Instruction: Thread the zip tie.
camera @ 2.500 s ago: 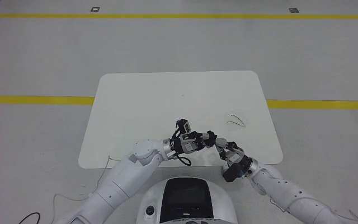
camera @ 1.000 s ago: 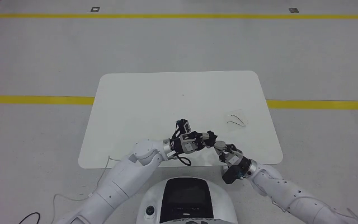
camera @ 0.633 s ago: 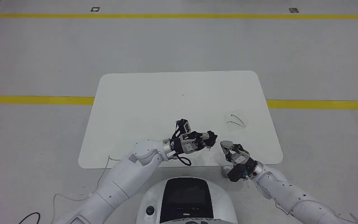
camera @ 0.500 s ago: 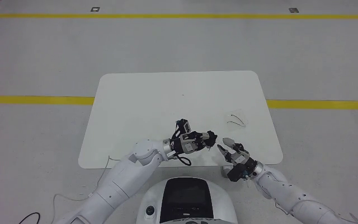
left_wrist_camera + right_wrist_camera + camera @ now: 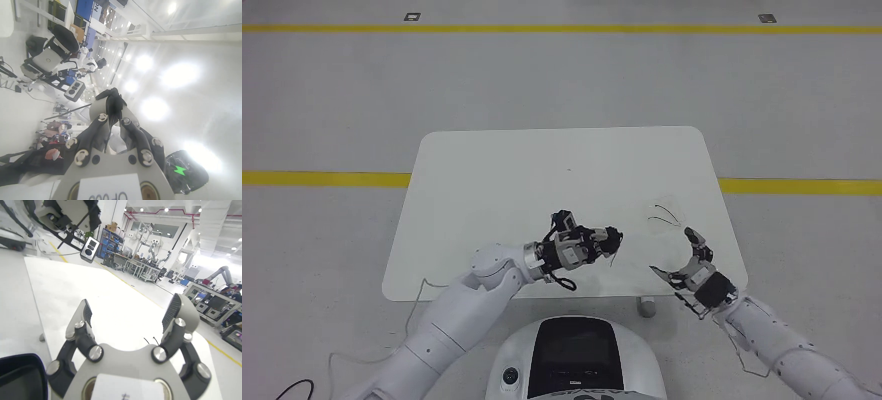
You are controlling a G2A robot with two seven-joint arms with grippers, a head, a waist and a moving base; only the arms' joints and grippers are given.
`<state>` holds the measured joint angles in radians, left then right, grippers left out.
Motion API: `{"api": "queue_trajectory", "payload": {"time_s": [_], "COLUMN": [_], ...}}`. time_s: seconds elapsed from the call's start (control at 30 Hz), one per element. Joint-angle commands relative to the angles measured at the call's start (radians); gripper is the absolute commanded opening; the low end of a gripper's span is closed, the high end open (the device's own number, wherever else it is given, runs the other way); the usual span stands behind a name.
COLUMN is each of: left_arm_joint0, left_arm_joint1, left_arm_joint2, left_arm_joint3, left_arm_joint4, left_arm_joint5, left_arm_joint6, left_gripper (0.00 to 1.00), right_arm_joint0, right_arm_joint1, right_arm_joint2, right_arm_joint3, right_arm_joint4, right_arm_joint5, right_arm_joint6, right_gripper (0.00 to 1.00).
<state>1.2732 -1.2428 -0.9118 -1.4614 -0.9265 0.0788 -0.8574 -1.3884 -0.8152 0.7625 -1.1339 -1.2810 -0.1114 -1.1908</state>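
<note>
A white table (image 5: pixel 512 190) with rounded corners stands on a pale grey floor (image 5: pixel 562 80). Its top is plain and matte, wider than it is deep. In the top view, two thin black zip ties (image 5: pixel 670 213) lie flat on it in the right half, near the right edge and about midway between the far and near edges. They lie just beside each other, each gently curved; whether they touch cannot be told. The right wrist view shows the same tabletop (image 5: pixel 75 289) stretching away, with the zip ties (image 5: pixel 146 341) as two short dark strands, one ending in a small knob. A tiny dark speck (image 5: pixel 568 168) sits near the table's middle, toward its far edge.
</note>
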Motion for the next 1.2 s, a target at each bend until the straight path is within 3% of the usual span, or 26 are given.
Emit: {"api": "queue_trajectory", "payload": {"time_s": [0.0,0.33,0.73,1.03,1.17], "left_arm_joint0": [0.007,0.013,0.056,0.063,0.067], "left_arm_joint1": [0.003,0.004,0.019,0.021,0.018], "left_arm_joint2": [-0.007,-0.013,-0.056,-0.060,-0.062], "left_arm_joint3": [-0.015,-0.034,-0.117,-0.131,-0.152], "left_arm_joint4": [-0.017,-0.016,-0.125,-0.140,-0.207], "left_arm_joint5": [0.022,0.011,0.066,0.065,0.072], "left_arm_joint6": [-0.004,0.018,-0.039,-0.060,-0.058], "left_gripper": [0.00,0.00,0.00,0.00,0.00], "right_arm_joint0": [-0.005,-0.008,-0.087,-0.092,-0.092], "right_arm_joint1": [0.006,0.004,0.016,0.017,0.017], "right_arm_joint2": [0.023,0.036,0.147,0.151,0.151], "right_arm_joint3": [0.001,-0.011,-0.061,-0.066,-0.066], "right_arm_joint4": [0.009,0.021,0.124,0.131,0.131], "right_arm_joint5": [-0.057,-0.057,-0.229,-0.229,-0.229], "right_arm_joint6": [-0.016,0.010,-0.065,-0.062,-0.062], "right_gripper": [1.00,1.00,1.00,1.00,1.00]}}
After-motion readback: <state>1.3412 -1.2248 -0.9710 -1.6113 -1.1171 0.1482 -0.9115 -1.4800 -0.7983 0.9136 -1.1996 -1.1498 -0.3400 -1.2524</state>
